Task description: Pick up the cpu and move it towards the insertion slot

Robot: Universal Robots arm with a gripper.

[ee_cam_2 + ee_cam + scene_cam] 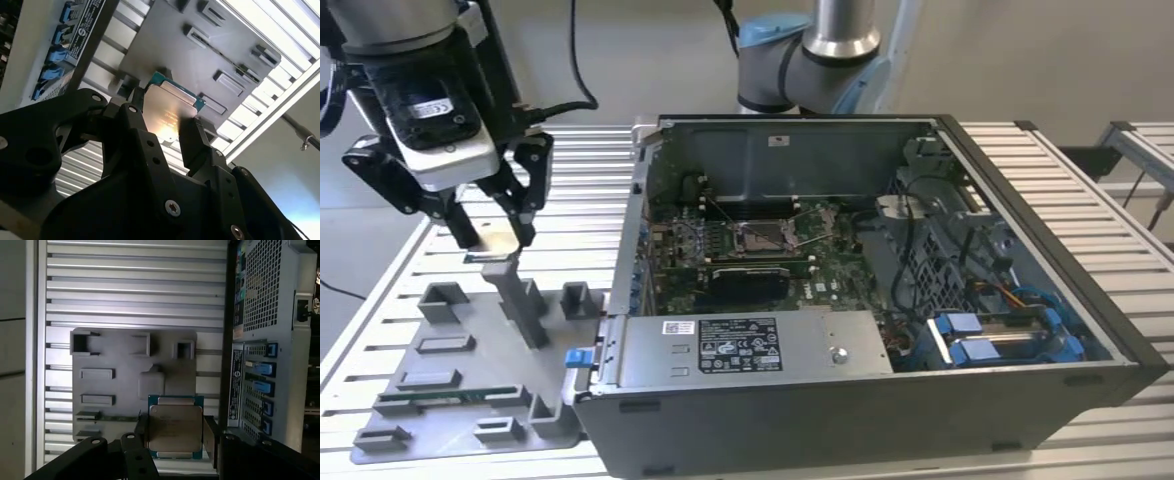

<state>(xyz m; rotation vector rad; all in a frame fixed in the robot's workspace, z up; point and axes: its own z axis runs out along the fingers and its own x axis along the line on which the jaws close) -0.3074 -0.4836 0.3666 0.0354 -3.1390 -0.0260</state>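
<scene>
End effector: the end effector (491, 246) is gripping the cpu (490, 236) by two opposite edges, its jaws closed only to the chip's width.
Cpu position: it is hanging in the air above the grey tray (454, 400), clear of it, to the exterior view's left of the computer case (854, 400).
Pickup: this step is looking done, since the chip is touching nothing except the end effector.
Travel: the insertion slot (761, 236) is sitting on the green board inside the case, well apart from the cpu, with the case wall between them. By my judgement most of the carry is waiting to be done.
Exterior view: it is showing both the slot and the gap to it, while the chip is appearing as no more than a pale sliver.
First wrist view: it is showing the chip's silvery face and green rim, with the tray's pockets lying beyond.
Second wrist view: it is showing the black fingers (192, 140) pressing on the chip's edges, with glare on the metal.
</scene>
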